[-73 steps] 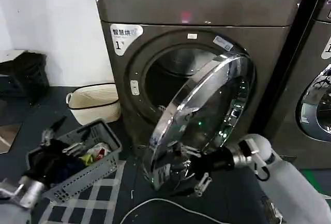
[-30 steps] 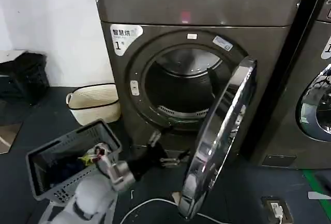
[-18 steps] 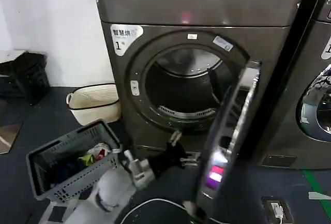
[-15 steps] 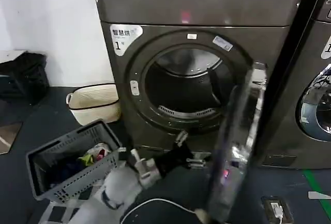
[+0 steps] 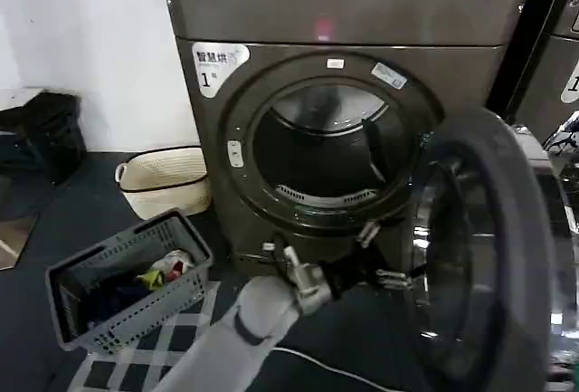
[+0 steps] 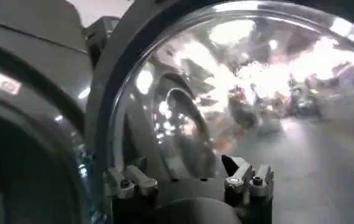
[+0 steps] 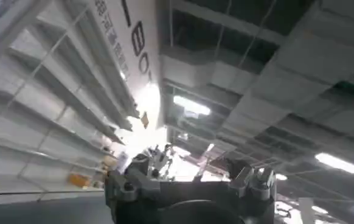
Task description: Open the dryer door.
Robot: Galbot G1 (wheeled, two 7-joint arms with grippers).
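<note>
**Door swung wide, my left pincer at its inner face**

I have my left arm stretched out low across the front of the dryer, and my left gripper sits right at the inner side of the dryer door. The fingers are spread, released, gripping nothing; in the left wrist view both finger pairs of the left gripper stand apart with the bulging glass of the dryer door just beyond them.

The door stands well out from the machine's front, hinged at the right-hand edge of the opening, its grey inner rim and glass bowl facing me. The drum mouth lies fully exposed to the left of it. So the door lies to the right of my left pincer, and its face stands roughly upright, turned away from the cabinet.

That is the relation that matters: any further push has to go rightward, away from the drum mouth, around that hinge edge. My left arm is the nearer one by far.

My right gripper points up at a ceiling, fingers apart, away from the work.

I judge the opening as good as done.
</note>
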